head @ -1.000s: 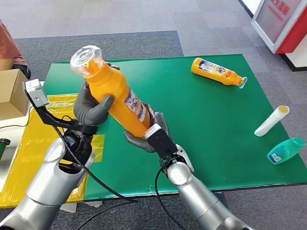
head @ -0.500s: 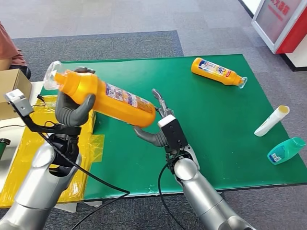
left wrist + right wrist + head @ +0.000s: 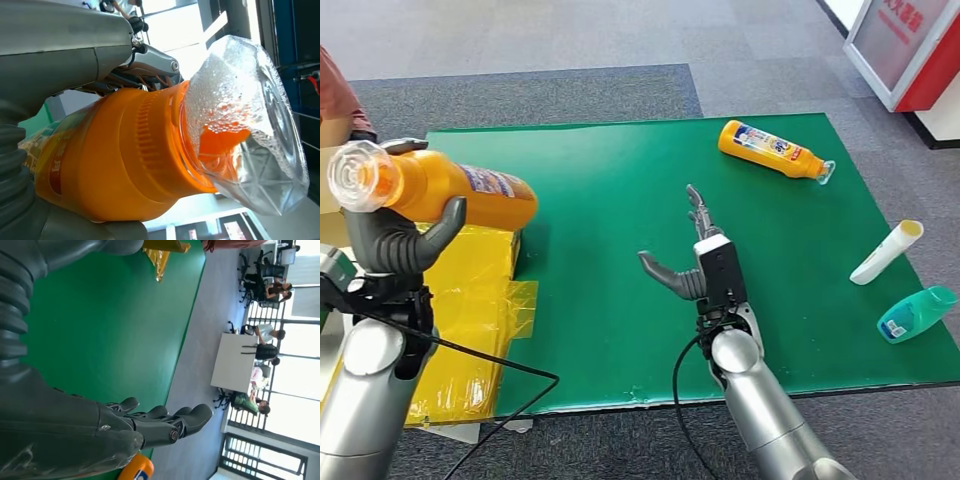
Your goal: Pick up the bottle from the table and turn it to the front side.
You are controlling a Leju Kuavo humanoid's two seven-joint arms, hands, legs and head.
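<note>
Bottle (image 3: pixel 433 187) lies roughly level in the left hand (image 3: pixel 395 240), lifted clear of the green surface (image 3: pixel 622 300) and carried out past its left edge, above the yellow sheet (image 3: pixel 471 290). The hand wraps the orange body near the neck, thumb under and fingers over, with the clear cap (image 3: pixel 354 175) pointing out to the left and the label (image 3: pixel 490 182) on the far half facing up and away. In the left wrist view the cap (image 3: pixel 245 125) and the ribbed orange shoulder show close up, so the hold sits near the cap end and the heavy base hangs out unsupported. The right hand (image 3: pixel 686 262) is above the middle of the surface, fingers spread wide and holding nothing. Judging from this, the pick is done and the turn is the step in hand. To do it well, keep the left hold firm, since a smooth round body could slip or roll in the fingers. Rotate slowly about the bottle's long axis until the front label faces the camera, rather than swinging the whole arm. Bringing the free right hand back under the base would steady the far end, if the wrist alone cannot finish the turn. A second orange bottle (image 3: pixel 773 148), a white tube (image 3: pixel 886 252) and a teal bottle (image 3: pixel 916 312) lie on the surface, well apart from the work.
</note>
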